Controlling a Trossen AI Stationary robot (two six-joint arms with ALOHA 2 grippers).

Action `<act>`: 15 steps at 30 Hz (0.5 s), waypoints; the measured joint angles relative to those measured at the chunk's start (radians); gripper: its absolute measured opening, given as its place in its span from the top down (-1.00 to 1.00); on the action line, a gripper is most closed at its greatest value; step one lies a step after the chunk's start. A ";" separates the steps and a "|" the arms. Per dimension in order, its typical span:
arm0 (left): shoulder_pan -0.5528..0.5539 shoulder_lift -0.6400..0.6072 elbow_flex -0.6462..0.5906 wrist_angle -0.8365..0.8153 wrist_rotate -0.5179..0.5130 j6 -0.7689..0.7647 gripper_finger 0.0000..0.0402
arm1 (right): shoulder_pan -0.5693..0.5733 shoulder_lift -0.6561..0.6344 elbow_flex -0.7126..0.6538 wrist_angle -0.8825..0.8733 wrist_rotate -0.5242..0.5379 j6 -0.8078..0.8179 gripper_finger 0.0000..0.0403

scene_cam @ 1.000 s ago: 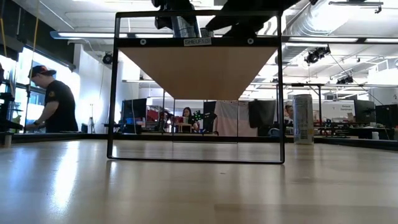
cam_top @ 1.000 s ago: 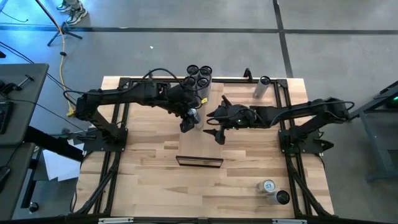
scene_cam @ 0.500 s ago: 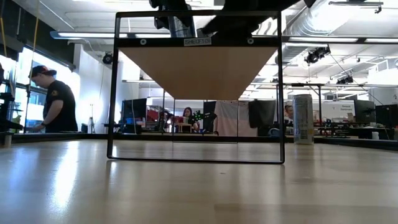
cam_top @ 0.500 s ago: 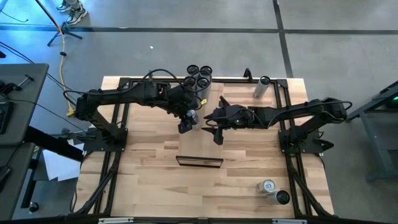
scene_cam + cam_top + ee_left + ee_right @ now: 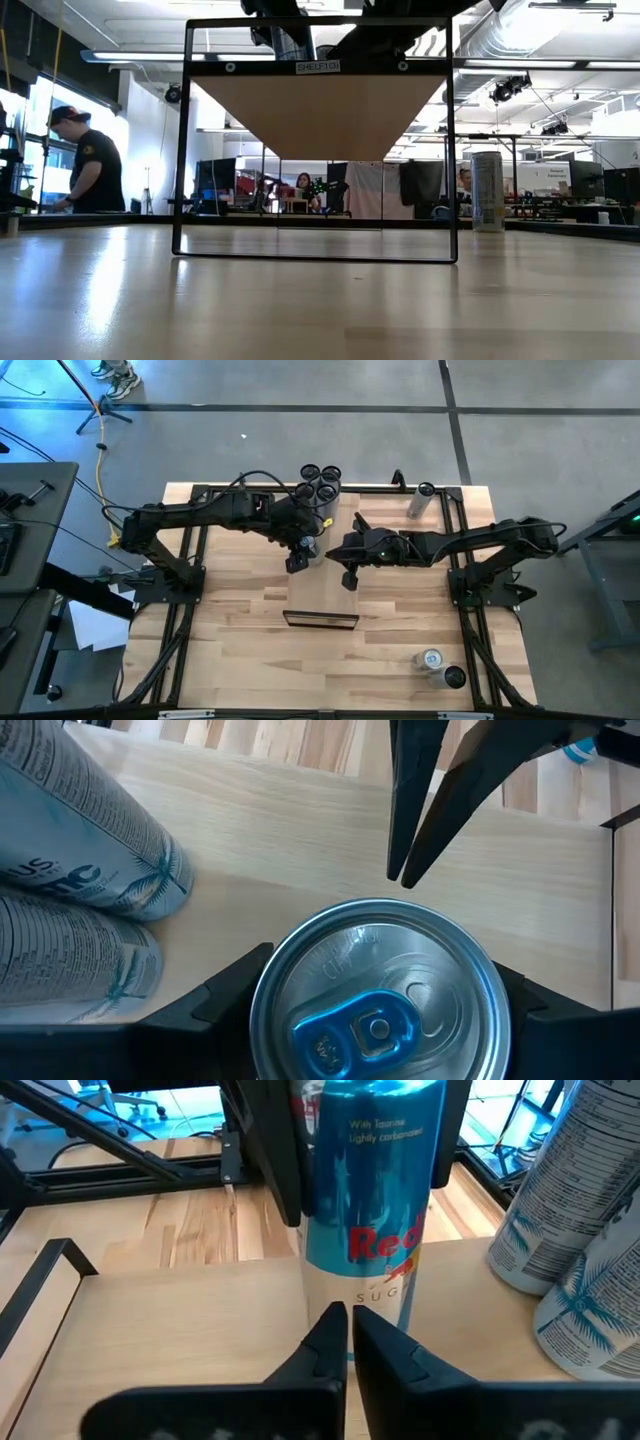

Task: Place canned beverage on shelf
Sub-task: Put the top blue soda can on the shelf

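Observation:
A blue canned beverage [image 5: 372,1200] stands upright over the shelf [image 5: 335,600], a pale raised board with a black frame at its near end [image 5: 318,110]. My left gripper [image 5: 378,1020] is shut on the can, whose silver top [image 5: 380,985] faces the left wrist camera. My right gripper [image 5: 350,1330] is shut and points at the can's lower part from the table's right side. Its tips [image 5: 402,870] show just beyond the can top. They hide the can's bottom. My left gripper pinches the can's upper side wall [image 5: 312,1150] between its two fingers [image 5: 272,1150], one on each side. The fingers slant down from the table's left side. The can stays upright. My right gripper's shut tips stand close to the can; whether they touch it I cannot tell.
Several pale cans [image 5: 321,482] stand on the shelf's far end, beyond the held can [image 5: 575,1230]. One can [image 5: 424,500] stands at the table's far right, and two more [image 5: 440,668] at its near right. A person [image 5: 85,160] stands beyond the table.
My right gripper has shut its fingers in front of the can without moving away. My left gripper has kept its hold on the can and stayed in place.

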 joint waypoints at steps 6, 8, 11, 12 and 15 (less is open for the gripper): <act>0.000 0.000 0.000 0.000 0.000 0.003 -0.13 | -0.001 0.000 0.000 0.004 -0.003 0.010 0.96; 0.000 0.000 0.000 0.000 0.000 0.003 -0.13 | -0.001 0.000 0.000 0.004 -0.003 0.010 0.99; 0.001 0.000 0.000 0.000 0.000 0.003 -0.13 | -0.001 0.000 0.000 0.004 -0.003 0.010 0.99; 0.001 0.000 0.000 0.000 0.000 0.003 -0.14 | -0.001 0.000 0.000 0.005 -0.004 0.010 0.99; 0.001 0.000 0.000 0.001 0.000 0.003 -0.19 | -0.001 0.000 0.000 0.005 -0.004 0.010 1.00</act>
